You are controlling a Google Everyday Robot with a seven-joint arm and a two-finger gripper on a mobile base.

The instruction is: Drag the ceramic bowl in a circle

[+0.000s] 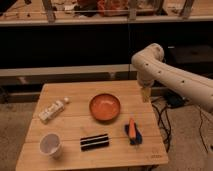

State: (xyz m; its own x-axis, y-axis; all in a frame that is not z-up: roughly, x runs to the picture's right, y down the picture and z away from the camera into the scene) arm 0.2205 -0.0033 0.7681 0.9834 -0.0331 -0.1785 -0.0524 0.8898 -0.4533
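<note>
The ceramic bowl [105,106] is round, shallow and orange-red with a darker rim. It sits upright near the middle of the wooden table [75,92]. My gripper [145,95] hangs from the white arm [165,72] at the table's right edge, to the right of the bowl and apart from it. Nothing shows in the gripper.
A white bottle [52,110] lies at the left. A white cup [50,144] stands at the front left. A black striped block [94,141] lies in front of the bowl. An orange and blue tool [132,131] lies at the front right. Cables [162,125] hang right of the table.
</note>
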